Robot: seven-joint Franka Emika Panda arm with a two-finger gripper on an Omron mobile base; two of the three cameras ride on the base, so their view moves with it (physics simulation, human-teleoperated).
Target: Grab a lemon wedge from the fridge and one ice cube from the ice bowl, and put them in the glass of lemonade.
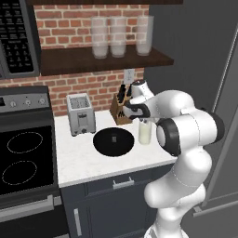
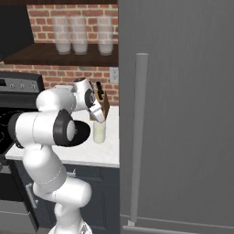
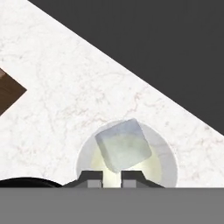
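Directly above the small cylindrical glass of pale creamy-yellow lemonade (image 3: pixel 127 164) hangs the dark two-finger gripper (image 3: pixel 113 177), its tips set narrowly apart. A frosty pale ice cube (image 3: pixel 123 144) shows just past those tips, over the liquid; whether the tips touch it I cannot tell. Beside the glass (image 1: pixel 145 132) on the white marble counter (image 1: pixel 83 160) sits the wide shallow black ice bowl (image 1: pixel 114 141). Behind the glass stands a wooden knife block (image 1: pixel 120 114). The tall dark grey fridge (image 2: pixel 183 114) adjoins the counter, door closed.
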